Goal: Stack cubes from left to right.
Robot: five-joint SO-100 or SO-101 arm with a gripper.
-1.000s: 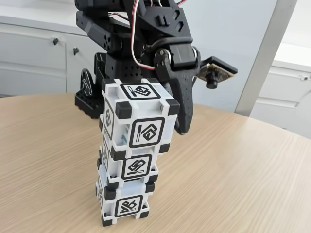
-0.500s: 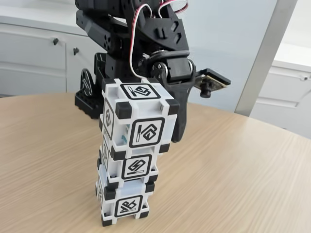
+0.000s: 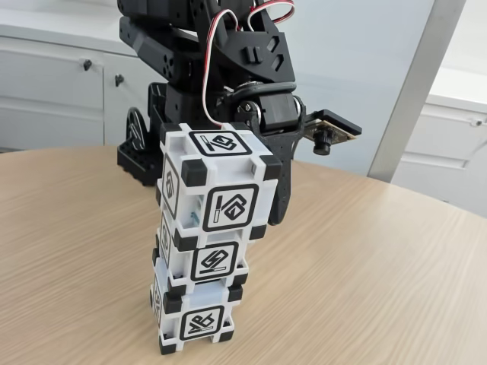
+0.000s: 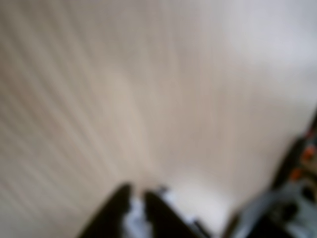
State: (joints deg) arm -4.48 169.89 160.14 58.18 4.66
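Fixed view, near to far: 3 white cubes with black corner blocks stand in 1 column at the near edge of the wooden table [image 3: 365, 274], slightly left of centre. The bottom cube [image 3: 199, 321] rests on the table; the middle cube [image 3: 209, 260] sits on it; the top cube [image 3: 217, 186] crowns the column and appears to overhang somewhat to the right, though the low viewing angle may exaggerate this. Judged from this arrangement, stacking looks complete and the arm is at the retreat stage. Principal risk: the column is tall, narrow and not perfectly aligned, so a brush from the black finger just behind the right edge of the top cube, or a jolt through the table, could tip the top cube and topple all 3. Whether that finger touches the cube or stands just clear cannot be told here. The gripper [image 3: 280, 199] hangs behind and to the right of the top cube, with its wrist camera [image 3: 329, 128] projecting further right. In the blurred wrist view the gripper [image 4: 137, 196] shows 2 dark fingertips separated by only a narrow gap with something white showing in it, so the pincer reads as nearly closed. Farthest back stand the arm base [image 3: 141, 148] and white cabinets [image 3: 53, 87].
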